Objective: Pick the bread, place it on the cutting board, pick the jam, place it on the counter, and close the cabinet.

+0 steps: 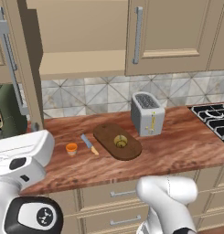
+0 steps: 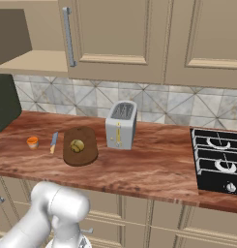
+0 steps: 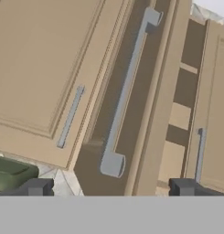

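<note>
One bread on one cutting board, one jam alongside

The stove is cut by the right edge of the left base view. The open cabinet runs past the top edge there, so its upper interior is hidden. The dark green appliance at far left is cropped by the picture edges. The knife is too small for detail.
</note>
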Controlling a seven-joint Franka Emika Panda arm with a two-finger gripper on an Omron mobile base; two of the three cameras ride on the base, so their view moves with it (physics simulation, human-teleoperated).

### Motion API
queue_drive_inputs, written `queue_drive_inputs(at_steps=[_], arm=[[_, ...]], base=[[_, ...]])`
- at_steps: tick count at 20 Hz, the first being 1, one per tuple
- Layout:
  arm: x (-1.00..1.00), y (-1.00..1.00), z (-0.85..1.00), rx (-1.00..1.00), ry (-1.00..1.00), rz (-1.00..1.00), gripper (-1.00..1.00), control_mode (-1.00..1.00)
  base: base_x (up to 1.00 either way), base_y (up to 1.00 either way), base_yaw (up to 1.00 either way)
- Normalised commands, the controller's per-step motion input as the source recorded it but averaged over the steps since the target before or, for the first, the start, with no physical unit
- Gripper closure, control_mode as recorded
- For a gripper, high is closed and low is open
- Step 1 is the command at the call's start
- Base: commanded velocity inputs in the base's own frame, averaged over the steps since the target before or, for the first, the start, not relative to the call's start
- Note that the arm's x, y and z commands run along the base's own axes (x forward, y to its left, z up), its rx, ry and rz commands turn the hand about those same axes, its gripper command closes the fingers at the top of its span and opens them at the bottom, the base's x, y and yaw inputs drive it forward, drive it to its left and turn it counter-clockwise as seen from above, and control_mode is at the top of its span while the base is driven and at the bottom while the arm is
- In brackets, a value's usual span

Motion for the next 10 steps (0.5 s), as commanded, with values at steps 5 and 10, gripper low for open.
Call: queue_drive_inputs(at_steps=[5,10], arm=[[0.00,0.13,0.00,0.00,-0.06,-0.08,-1.00,-1.00],[0.00,0.13,0.00,0.00,-0.06,-0.05,-1.00,-1.00]], base=[[0.00,0.00,0.00],[0.00,0.00,0.00]])
